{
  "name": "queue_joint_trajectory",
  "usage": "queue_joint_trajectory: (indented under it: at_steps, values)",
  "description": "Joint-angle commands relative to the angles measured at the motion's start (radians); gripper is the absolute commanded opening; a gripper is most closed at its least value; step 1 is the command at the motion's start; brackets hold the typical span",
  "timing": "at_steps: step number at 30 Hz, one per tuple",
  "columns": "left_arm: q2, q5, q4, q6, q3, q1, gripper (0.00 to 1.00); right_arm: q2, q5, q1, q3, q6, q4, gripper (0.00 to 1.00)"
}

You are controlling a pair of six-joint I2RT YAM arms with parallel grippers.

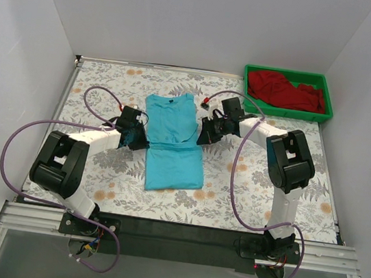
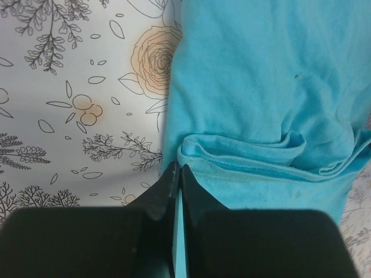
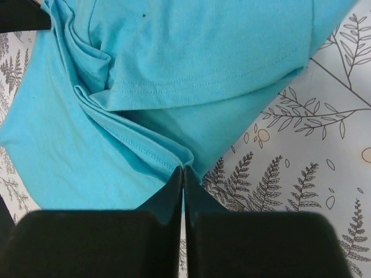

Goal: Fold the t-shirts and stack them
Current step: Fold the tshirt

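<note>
Left gripper (image 2: 177, 175) clamping together on hem corner at left side of turquoise t-shirt (image 1: 171, 144); right gripper (image 3: 183, 172) pinching the hem's right corner, jaws closed on cloth.

Risks:
- thin cloth slipping out of shallow tip grip
- uneven pull between arms skewing fold
- layers bunching where creases are showing beside hem

Shirt lying at bench centre, collar pointing toward far edge, sleeves not showing, near half doubling over.

Dark red t-shirt (image 1: 285, 91) sitting crumpled in green tray (image 1: 287, 112), far right corner, unfolded.
</note>
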Motion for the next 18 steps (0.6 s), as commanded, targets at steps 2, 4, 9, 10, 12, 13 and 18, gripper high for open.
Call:
queue_joint_trajectory:
  at_steps: [2, 4, 9, 10, 12, 13, 18]
  values:
    - [-0.05, -0.087, 0.007, -0.013, 0.004, 0.004, 0.0, -0.057, -0.023, 0.0, 0.05, -0.006, 0.017, 0.01]
    - [-0.057, -0.104, 0.009, -0.016, -0.002, 0.004, 0.0, -0.065, -0.021, 0.0, 0.058, -0.001, 0.017, 0.01]
    - [-0.033, -0.127, 0.001, -0.027, 0.002, 0.005, 0.03, -0.027, 0.005, 0.001, 0.09, 0.013, 0.017, 0.07]
    - [-0.03, -0.127, -0.004, -0.03, 0.01, 0.005, 0.07, -0.022, 0.011, 0.001, 0.093, 0.019, 0.014, 0.09]
    - [-0.048, -0.133, -0.022, -0.035, 0.017, 0.005, 0.23, -0.028, 0.025, 0.001, 0.093, 0.035, 0.008, 0.17]
    - [-0.062, -0.138, -0.033, -0.035, 0.02, 0.005, 0.28, -0.059, 0.031, 0.001, 0.087, 0.042, 0.004, 0.2]
    - [-0.201, -0.176, -0.175, -0.041, 0.059, 0.002, 0.7, -0.204, 0.105, 0.018, -0.026, 0.139, 0.006, 0.39]
